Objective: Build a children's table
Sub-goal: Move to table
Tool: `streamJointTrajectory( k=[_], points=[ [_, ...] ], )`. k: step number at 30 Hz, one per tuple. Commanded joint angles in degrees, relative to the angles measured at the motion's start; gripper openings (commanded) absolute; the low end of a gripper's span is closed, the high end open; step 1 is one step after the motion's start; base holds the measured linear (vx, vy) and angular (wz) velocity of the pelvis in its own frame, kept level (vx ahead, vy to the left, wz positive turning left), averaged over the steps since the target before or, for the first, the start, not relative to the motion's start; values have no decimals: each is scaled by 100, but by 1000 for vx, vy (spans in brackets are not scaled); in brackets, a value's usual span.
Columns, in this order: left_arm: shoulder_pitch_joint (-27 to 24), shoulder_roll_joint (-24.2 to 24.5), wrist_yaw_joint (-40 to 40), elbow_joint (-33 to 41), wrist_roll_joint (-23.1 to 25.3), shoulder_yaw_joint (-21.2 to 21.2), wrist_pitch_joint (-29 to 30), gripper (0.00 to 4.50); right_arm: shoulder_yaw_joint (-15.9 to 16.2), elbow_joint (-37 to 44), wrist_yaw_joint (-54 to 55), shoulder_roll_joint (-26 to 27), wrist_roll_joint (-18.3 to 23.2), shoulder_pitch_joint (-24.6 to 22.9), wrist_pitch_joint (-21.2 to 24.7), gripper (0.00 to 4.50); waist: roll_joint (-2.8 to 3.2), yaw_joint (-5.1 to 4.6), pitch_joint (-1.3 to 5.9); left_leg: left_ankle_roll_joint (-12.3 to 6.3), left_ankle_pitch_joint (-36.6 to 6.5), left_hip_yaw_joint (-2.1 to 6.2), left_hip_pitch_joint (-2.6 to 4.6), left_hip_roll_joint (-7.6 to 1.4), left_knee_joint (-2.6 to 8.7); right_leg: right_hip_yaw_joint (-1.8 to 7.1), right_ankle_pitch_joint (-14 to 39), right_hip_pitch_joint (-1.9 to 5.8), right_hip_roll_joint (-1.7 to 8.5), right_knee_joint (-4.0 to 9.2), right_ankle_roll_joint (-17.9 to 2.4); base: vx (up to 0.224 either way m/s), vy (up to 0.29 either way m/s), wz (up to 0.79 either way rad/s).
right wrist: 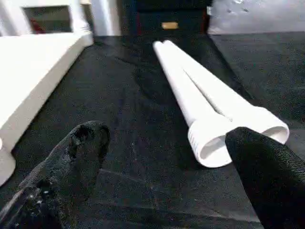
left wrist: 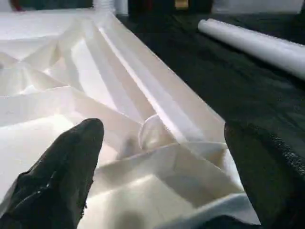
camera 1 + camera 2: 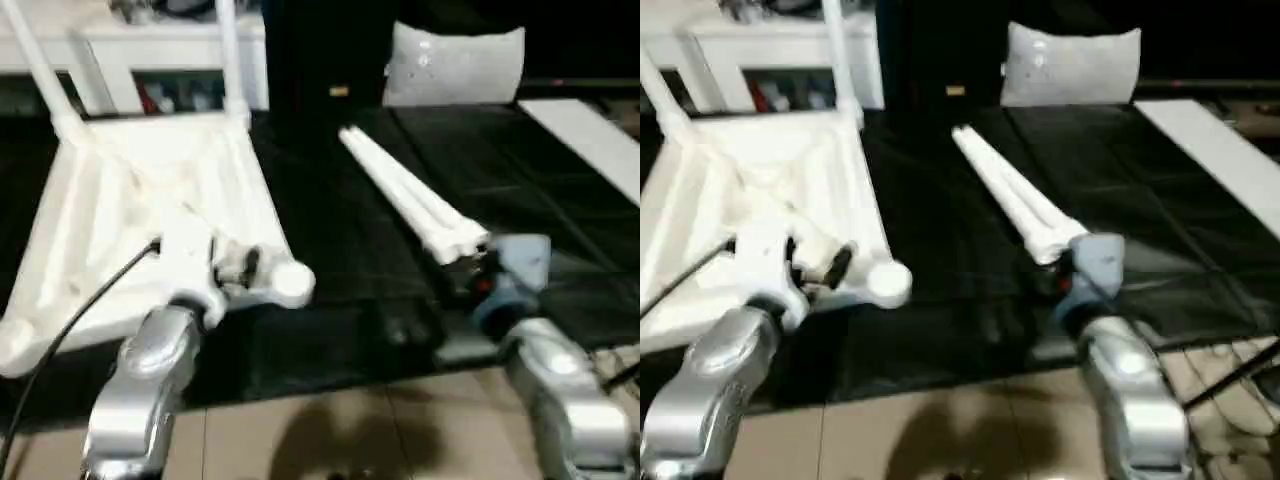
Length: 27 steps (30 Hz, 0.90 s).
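The white table top (image 3: 120, 200) lies upside down on the black mat at the left, ribbed underside up. Two white legs (image 3: 229, 50) stand upright in its far corner sockets. Its near right corner socket (image 3: 292, 282) is a bare round stub. My left gripper (image 2: 162, 138) hovers open over the ribs close to that corner, with nothing between its fingers. Two loose legs (image 3: 410, 195) lie side by side on the mat, thick ends toward me. My right gripper (image 1: 169, 138) stands open just short of those ends, one finger (image 1: 267, 167) beside them.
The black mat (image 3: 340, 250) covers the work area, with beige floor tiles (image 3: 330, 430) at its near edge. Behind stand a white shelf (image 3: 150, 60) and a grey cushion (image 3: 455, 65). A white board (image 3: 590, 135) lies at the far right. A black cable (image 3: 80, 300) runs along my left arm.
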<state>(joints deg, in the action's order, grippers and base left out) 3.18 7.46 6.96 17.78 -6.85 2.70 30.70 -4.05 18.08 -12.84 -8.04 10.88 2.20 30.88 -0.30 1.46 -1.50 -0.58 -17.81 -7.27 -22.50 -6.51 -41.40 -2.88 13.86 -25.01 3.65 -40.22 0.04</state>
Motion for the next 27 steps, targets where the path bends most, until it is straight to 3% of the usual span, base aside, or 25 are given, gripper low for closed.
streamJointTrajectory(
  k=[1, 2, 3, 4, 7, 8, 9, 10, 11, 12, 13, 14, 15, 16, 17, 18, 19, 20, 21, 22, 23, 24, 25, 26, 27],
  points=[
    [-15, -40, -5, 253, -51, -19, 22, 441, -93, 110, -75, -85, 62, -114, -9, 450, -55, 163, 207, -822, 806, 250, -66, -288, 384, 622, 256, 445, 932, 833, 117, -114, -202, -6],
    [-68, -45, 69, 352, -114, -61, -21, 441, -65, 114, -124, -128, 71, -154, -61, 450, -138, 202, 170, -318, 386, 173, 30, -270, 493, 576, 1659, 448, 737, 952, 356, -114, -202, -6],
    [-89, -34, 104, 373, -118, -100, -44, 441, -42, 112, -140, -145, 56, -163, -81, 450, -98, 234, 126, -75, 140, 137, 65, -285, 635, 477, 2807, 435, 588, 1048, 463, -85, -146, 3],
    [-157, -5, 197, 426, -125, -229, -98, 441, 56, 103, -192, -206, -8, -187, -150, 450, -75, 207, 66, 110, -451, 82, 199, -273, 692, 397, 4030, 324, 478, 1176, 517, -81, -106, 1],
    [-182, -3, 190, 410, -100, -289, -97, 441, 116, 97, -240, -223, -6, -185, -159, 450, 55, 29, -54, 322, -2020, 146, 516, -360, 833, 0, 5042, 254, 369, 1389, 318, -82, -56, 1],
    [-186, -14, 185, 390, -77, -308, -87, 441, 141, 94, -276, -219, 27, -162, -149, 450, 76, -38, -94, 257, -3091, 389, 259, -377, 1081, -631, 4629, 677, 407, 1368, 296, -89, -12, -1],
    [-186, -14, 190, 387, -73, -315, -85, 441, 150, 91, -283, -221, 29, -153, -150, 450, 382, 195, -113, 203, -4179, 520, -564, -431, 1741, -391, 2758, 1503, 80, -248, -58, -117, 14, 27],
    [-194, -17, 211, 387, -69, -327, -84, 441, 171, 81, -284, -221, 28, -131, -161, 450, 314, 97, -71, -14, -4100, 585, -459, -299, 1600, -274, 2263, 1444, 15, -174, -74, -67, -4, 62],
    [-208, -11, 245, 377, -76, -334, -89, 441, 203, 54, -267, -231, 6, -100, -188, 450, 34, -50, -18, -228, -2868, 484, -70, -74, 1097, 125, 3869, 1101, 361, 343, -161, -67, -4, 62],
    [-211, -8, 248, 371, -81, -337, -87, 441, 205, 44, -262, -239, 1, -89, -192, 450, -167, -78, -173, 26, -887, 228, 445, 53, -547, -27, 7166, 341, 1154, 1826, -161, -34, -70, 81],
    [-209, -7, 248, 350, -85, -335, -93, 441, 208, 30, -262, -245, -2, -70, -198, 450, 52, -77, -228, -9, -393, 284, 482, -8, -610, 204, 7218, 366, 1356, 1835, -459, 23, -14, 64],
    [-205, -13, 247, 330, -90, -342, -101, 441, 188, 0, -259, -238, 14, -44, -221, 450, -104, -203, -268, 157, -381, 337, 14, -178, -773, -108, 6881, 924, 1531, 1636, -432, 23, -14, 64],
    [-201, -19, 245, 318, -91, -353, -103, 441, 144, -30, -244, -201, 52, -29, -255, 450, -58, -67, -187, 42, -822, 297, 152, -324, -303, -51, 5971, 1100, 1344, 1462, -666, 115, 64, 58],
    [-201, -20, 245, 317, -91, -355, -103, 441, 138, -35, -241, -195, 58, -27, -260, 450, 52, 12, -147, -55, -950, 279, 226, -374, -55, -96, 5362, 1212, 1222, 1394, -836, 105, 63, 77],
    [-201, -18, 241, 296, -89, -369, -114, 441, 127, -63, -271, -199, 81, -6, -280, 450, 256, -72, -2, 59, -1026, 269, 734, -528, 581, -257, 3681, 1072, 565, 1150, -957, 105, 63, 77],
    [-200, -13, 237, 277, -85, -376, -120, 441, 145, -82, -309, -220, 79, 12, -290, 450, 433, -329, 33, -27, -1616, 962, 1223, -1123, 1204, -315, 1630, 520, 99, 171, -719, 83, 54, 43],
    [-196, -17, 223, 255, -96, -371, -127, 441, 176, -100, -343, -248, 57, 33, -296, 450, 360, -437, 124, -217, -1254, 1114, 1331, -1159, 1212, -287, 1041, 336, 61, -82, -386, 123, 71, 12],
    [-183, -25, 206, 219, -118, -356, -137, 441, 184, -132, -345, -259, 37, 71, -301, 450, 366, -378, 128, -566, -599, 938, 1367, -1012, 1092, -239, 580, 36, 54, -237, 48, 123, 71, 12],
    [-183, -25, 206, 219, -118, -356, -137, 441, 184, -132, -345, -259, 37, 71, -301, 450, 313, -416, 184, -1072, 721, 886, 1385, -926, 1029, -204, 272, -197, 96, -310, 338, 162, 59, 11],
    [-177, -22, 212, 198, -107, -352, -148, 441, 192, -152, -332, -272, 20, 91, -320, 450, 271, -400, 176, -1281, 1227, 736, 1320, -866, 1055, -199, 63, -264, 103, -304, 393, 164, -6, 6],
    [-180, -19, 222, 189, -95, -353, -159, 441, 187, -166, -320, -274, 31, 103, -323, 450, 187, -421, 203, -1523, 1722, 485, 1221, -642, 1068, -152, -515, -292, 153, -79, 206, 164, -6, 6],
    [-181, -8, 231, 179, -79, -362, -160, 441, 184, -179, -308, -284, 29, 114, -306, 450, -83, -390, 214, -1384, 1181, 158, 1061, -184, 972, 15, -964, 1, 269, 533, -221, 188, -49, 0],
    [-179, 8, 250, 166, -65, -379, -164, 441, 198, -205, -295, -317, -18, 120, -302, 450, -296, -325, 274, -1269, 509, 38, 825, 116, 798, 322, -628, 434, 374, 685, -354, 193, -80, 9],
    [-163, 46, 303, 139, -51, -421, -174, 441, 204, -248, -256, -357, -85, 129, -252, 450, -427, -95, 324, -840, -488, 36, 484, 370, 108, 1054, 982, 1007, 998, 1125, -1457, 193, -80, 9],
    [-157, 66, 324, 128, -48, -442, -181, 441, 205, -270, -238, -371, -112, 134, -235, 450, -375, -36, 303, -606, -379, 202, 299, 217, -93, 1168, 1217, 1181, 1246, 1135, -1992, 185, -61, 3]
  ],
)
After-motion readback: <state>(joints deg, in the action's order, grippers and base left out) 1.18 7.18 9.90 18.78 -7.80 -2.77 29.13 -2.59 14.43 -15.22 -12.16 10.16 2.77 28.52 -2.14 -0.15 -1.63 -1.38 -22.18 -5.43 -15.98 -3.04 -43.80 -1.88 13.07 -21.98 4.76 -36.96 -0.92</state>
